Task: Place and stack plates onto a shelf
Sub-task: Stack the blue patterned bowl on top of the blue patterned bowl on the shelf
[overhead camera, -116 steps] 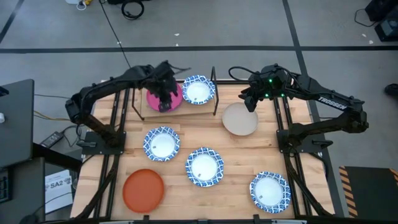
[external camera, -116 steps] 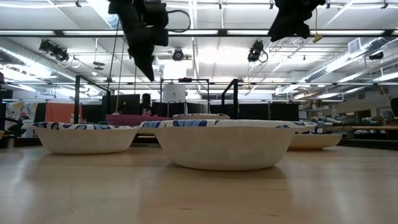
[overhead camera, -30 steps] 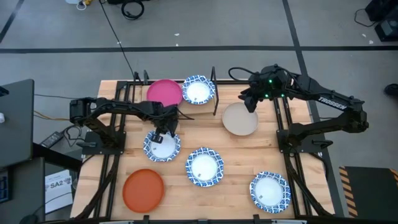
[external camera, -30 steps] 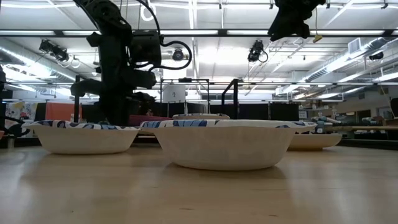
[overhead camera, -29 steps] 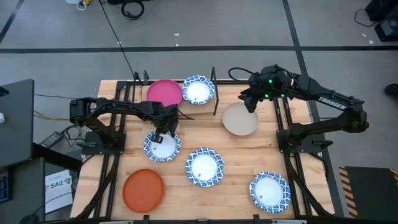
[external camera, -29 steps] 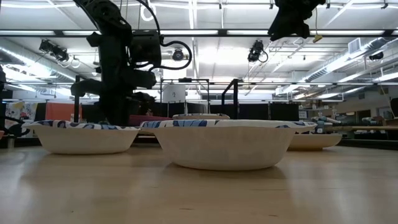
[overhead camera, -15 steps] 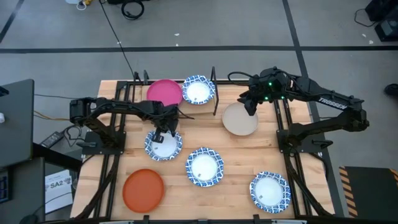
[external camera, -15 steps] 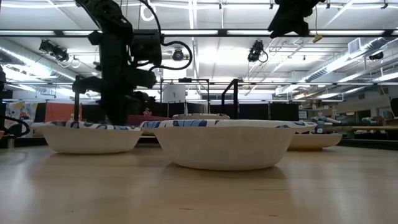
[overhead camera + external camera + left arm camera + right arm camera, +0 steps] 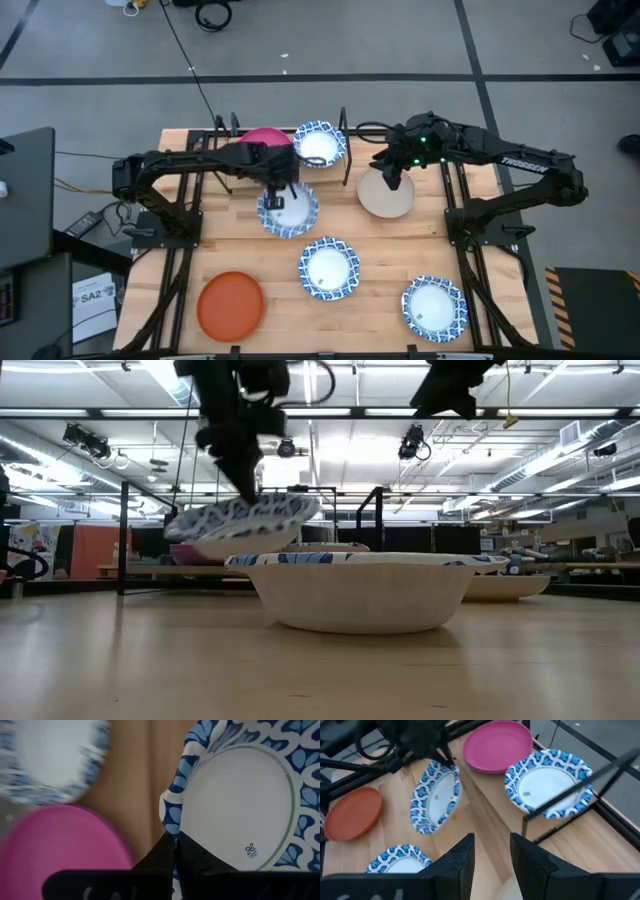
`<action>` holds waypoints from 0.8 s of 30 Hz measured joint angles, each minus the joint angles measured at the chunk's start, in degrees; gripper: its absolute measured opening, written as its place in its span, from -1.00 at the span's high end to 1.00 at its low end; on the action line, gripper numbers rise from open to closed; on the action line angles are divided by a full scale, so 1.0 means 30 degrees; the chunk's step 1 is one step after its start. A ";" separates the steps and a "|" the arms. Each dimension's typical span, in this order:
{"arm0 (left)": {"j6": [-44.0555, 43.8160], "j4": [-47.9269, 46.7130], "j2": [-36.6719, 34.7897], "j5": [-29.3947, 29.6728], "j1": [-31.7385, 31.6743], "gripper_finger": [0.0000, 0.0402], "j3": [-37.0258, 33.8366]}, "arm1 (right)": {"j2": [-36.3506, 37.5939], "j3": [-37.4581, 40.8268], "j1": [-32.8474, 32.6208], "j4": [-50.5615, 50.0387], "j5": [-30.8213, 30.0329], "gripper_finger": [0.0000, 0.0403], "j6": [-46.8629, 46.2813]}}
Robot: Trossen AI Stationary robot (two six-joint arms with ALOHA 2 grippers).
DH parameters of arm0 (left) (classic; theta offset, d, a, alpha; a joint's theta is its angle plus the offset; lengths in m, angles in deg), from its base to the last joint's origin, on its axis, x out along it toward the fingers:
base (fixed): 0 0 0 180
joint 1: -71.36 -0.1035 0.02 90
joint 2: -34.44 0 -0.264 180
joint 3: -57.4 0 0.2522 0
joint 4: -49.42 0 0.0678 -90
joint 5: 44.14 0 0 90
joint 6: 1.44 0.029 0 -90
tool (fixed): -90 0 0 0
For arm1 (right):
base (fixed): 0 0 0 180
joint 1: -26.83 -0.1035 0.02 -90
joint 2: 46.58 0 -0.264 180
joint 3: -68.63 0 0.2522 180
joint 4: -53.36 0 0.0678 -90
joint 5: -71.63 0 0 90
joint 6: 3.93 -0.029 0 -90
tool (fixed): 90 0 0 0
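My left gripper (image 9: 278,194) is shut on a blue-and-white plate (image 9: 290,212), which hangs tilted above the table (image 9: 240,525), just in front of the shelf (image 9: 345,165). On the shelf's plank rest a magenta plate (image 9: 262,140) and another blue-and-white plate (image 9: 320,146). My right gripper (image 9: 492,855) stands open above a beige plate (image 9: 386,197), which lies on the table right of the shelf; nothing is between its fingers. My left gripper pinches the blue-and-white plate's patterned rim (image 9: 169,820) between its two fingers, at the edge nearest the shelf. The fingers (image 9: 243,480) come from above, pointing down. The plate hangs below them, tilted and clear of the table.
Two more blue-and-white plates (image 9: 328,268) (image 9: 434,308) and an orange plate (image 9: 231,305) lie on the table's near half. The shelf's black upright posts (image 9: 560,822) stand between the two arms. Bare wood shows at the table's left middle.
My left gripper has lifted the blue-and-white plate off the table and carried it up and toward the right and far edge, near the shelf; the plate now hangs tilted. My right gripper has drifted a little left and toward the beige plate.
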 joint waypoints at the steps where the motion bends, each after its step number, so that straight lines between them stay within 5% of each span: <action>1: -0.0004 -0.0067 0.0000 0.0290 0.0005 0.95 0.0478 | -0.0219 0.0000 -0.0052 0.0286 -0.0007 0.35 -0.0001; 12: -0.0011 -0.0259 0.0000 0.1834 0.0005 0.94 0.4448 | -0.2832 0.0000 -0.0309 0.4332 0.0000 0.35 -0.1315; 24: -0.0575 -0.0795 0.0007 0.4228 0.0005 0.94 0.5198 | -0.4295 0.0001 -0.0388 0.5654 0.0146 0.35 -0.1450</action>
